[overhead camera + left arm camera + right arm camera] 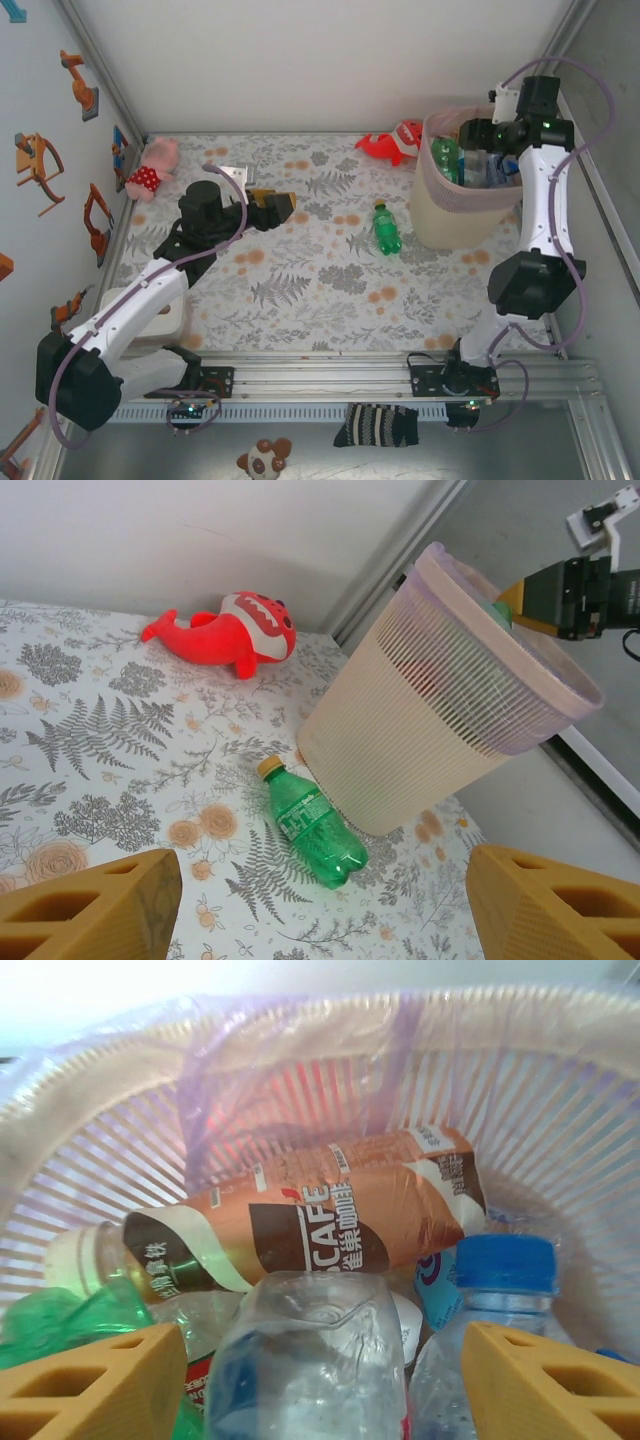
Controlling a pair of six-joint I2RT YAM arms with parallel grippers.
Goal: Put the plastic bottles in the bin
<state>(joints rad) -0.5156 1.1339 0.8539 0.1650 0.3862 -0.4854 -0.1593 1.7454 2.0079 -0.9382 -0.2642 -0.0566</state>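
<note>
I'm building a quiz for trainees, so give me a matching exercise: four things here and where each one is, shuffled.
Things: 1 yellow-capped green bottle; 2 red toy; 3 pink plush toy; 4 brown-labelled bottle.
Places: A far left corner; B inside the bin; C lying on the table left of the bin; D far edge, just left of the bin.
Pairs: 1-C; 2-D; 3-A; 4-B.

Table, covered with a fern-and-flower print. A red plush toy with a toothed white mouth lies at the far edge. A pink plush toy in a red spotted garment lies in the far left corner. Off the near edge, below the rail, lie a striped sock and a brown-and-white plush toy. Orange stickers mark the left wall.
</note>
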